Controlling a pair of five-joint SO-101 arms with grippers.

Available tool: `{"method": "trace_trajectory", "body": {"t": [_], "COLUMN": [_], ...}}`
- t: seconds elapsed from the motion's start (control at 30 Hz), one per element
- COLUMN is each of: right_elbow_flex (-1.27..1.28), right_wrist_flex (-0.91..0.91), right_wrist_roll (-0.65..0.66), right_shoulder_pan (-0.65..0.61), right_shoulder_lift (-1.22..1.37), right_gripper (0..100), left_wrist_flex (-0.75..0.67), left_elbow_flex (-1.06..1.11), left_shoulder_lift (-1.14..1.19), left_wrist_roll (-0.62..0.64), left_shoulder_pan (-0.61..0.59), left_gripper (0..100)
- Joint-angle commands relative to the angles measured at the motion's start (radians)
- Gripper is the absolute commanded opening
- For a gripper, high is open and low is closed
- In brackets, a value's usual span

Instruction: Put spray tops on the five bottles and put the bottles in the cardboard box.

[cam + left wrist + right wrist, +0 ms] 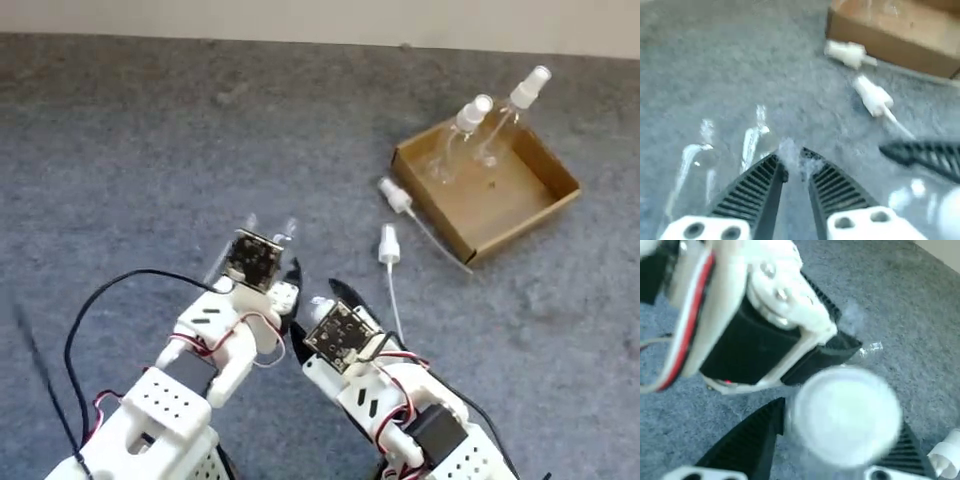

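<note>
The right claw (840, 432) is part open round a clear round bottle (845, 415), with one ribbed black finger on each side of it. From that wrist the bottle's white spray top is seen end-on as a white disc. From overhead the arm's own camera block covers it.

The left claw (794, 162) hangs close at 9 o'clock of the right one. Its two ribbed black fingers are parted by a narrow slit, with nothing clearly between them. A whitish smear at the tips is too blurred to name.

Just past the left claw, toward 12 o'clock, two clear bottles lie side by side on the grey carpet-like bench (150, 130), the first lying bottle (692, 160) and the second lying bottle (752, 142). They are so see-through that little more than long glints marks them against the nap. Their necks look bare.

At 2 o'clock on the bench sits the shallow brown cardboard box (500, 200), square, open-topped and turned cornerwise. Toward its far corner are two more clear bottles, each with a white spray top, the nearer capped bottle (452, 150) and the farther capped bottle (497, 135). I cannot tell whether they stand or lean.

Outside the box on its 9 o'clock side lie two loose white spray tops with thin, pale dip tubes. The upper loose spray top (395, 195) is just beside the box wall. The lower loose spray top (389, 245) lies at 6 o'clock of the first. Both tubes fade into the grey pile along their length.
</note>
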Motion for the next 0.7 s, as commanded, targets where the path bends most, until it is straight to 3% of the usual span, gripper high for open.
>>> {"method": "trace_trajectory", "body": {"t": [0.0,0.67], "right_elbow_flex": [-0.028,-0.018], "right_wrist_flex": [-0.030,-0.028], "right_wrist_roll": [-0.011,-0.005], "right_shoulder_pan": [-0.015,0.013], "right_shoulder_lift": [-0.015,-0.013], "right_gripper": [26.3,26.3], "left_wrist_flex": [-0.009,-0.009], "left_elbow_flex": [-0.002,-0.002], "left_shoulder_lift": [-0.001,-0.002], "left_wrist_roll": [-0.012,-0.014], "left_shoulder_pan": [0.028,0.018], "left_gripper": [0,0]}}
